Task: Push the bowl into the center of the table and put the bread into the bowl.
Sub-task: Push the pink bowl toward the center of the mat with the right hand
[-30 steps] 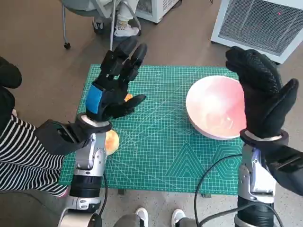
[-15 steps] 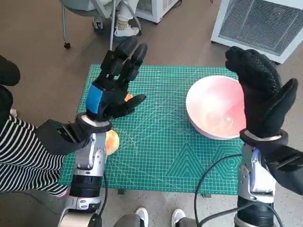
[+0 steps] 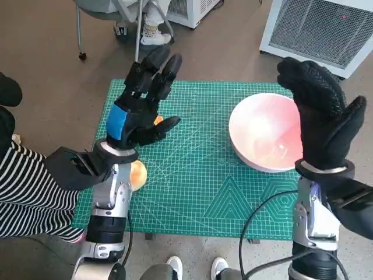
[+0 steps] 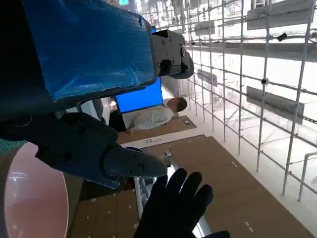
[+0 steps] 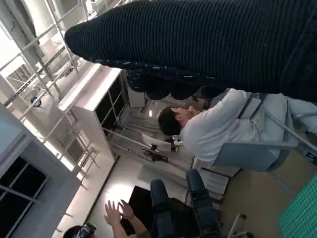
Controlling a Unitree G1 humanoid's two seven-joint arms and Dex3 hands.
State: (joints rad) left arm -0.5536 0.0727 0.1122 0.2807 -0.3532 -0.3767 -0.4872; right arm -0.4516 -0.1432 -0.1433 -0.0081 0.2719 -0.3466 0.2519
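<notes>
Nothing is seen to have moved — left hand [image 3: 140, 111] and right hand [image 3: 323, 114] are held raised and empty, fingers spread, with the bowl [image 3: 265, 133] at right and the bread [image 3: 137, 174] at lower left.

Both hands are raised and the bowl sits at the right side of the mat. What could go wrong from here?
The bowl lies close to the mat's right edge; a poorly aimed push by the right hand could tip it or slide it off. The bread is mostly hidden under the left forearm, so the left hand may knock it while coming down.
</notes>
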